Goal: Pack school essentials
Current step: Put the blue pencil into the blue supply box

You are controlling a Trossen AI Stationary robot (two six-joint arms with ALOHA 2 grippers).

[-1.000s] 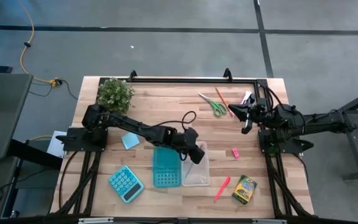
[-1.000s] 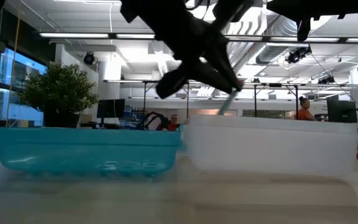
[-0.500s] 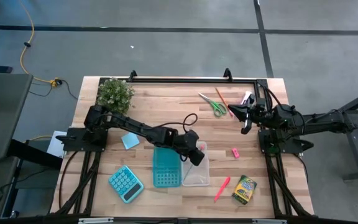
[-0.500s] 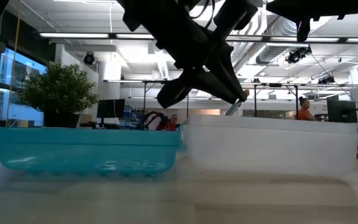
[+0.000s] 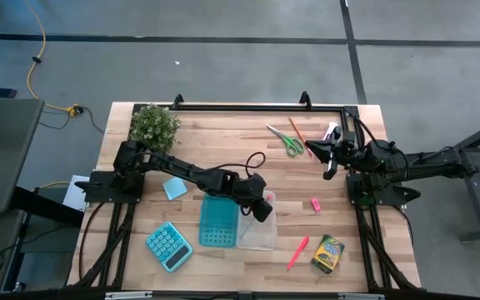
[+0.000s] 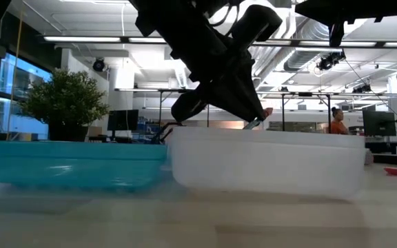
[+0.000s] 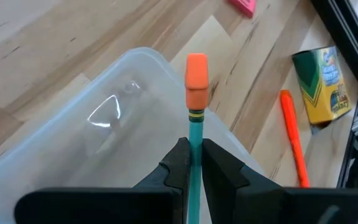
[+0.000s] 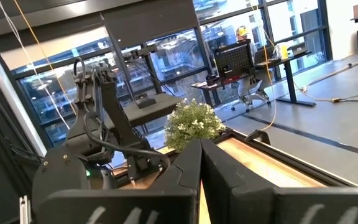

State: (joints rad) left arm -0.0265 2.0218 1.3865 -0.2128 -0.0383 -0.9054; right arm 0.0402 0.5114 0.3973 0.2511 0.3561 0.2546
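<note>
Wooden tabletop (image 5: 223, 137): my left gripper (image 7: 193, 163) pinches a teal orange-erasered pencil (image 7: 196, 93) over the clear plastic bin (image 7: 114, 134); right gripper (image 5: 327, 158) waits, closed.

Left claw (image 7: 193, 163) clamped and angled downward; right claw (image 5: 327, 158) closed, raised.
</note>
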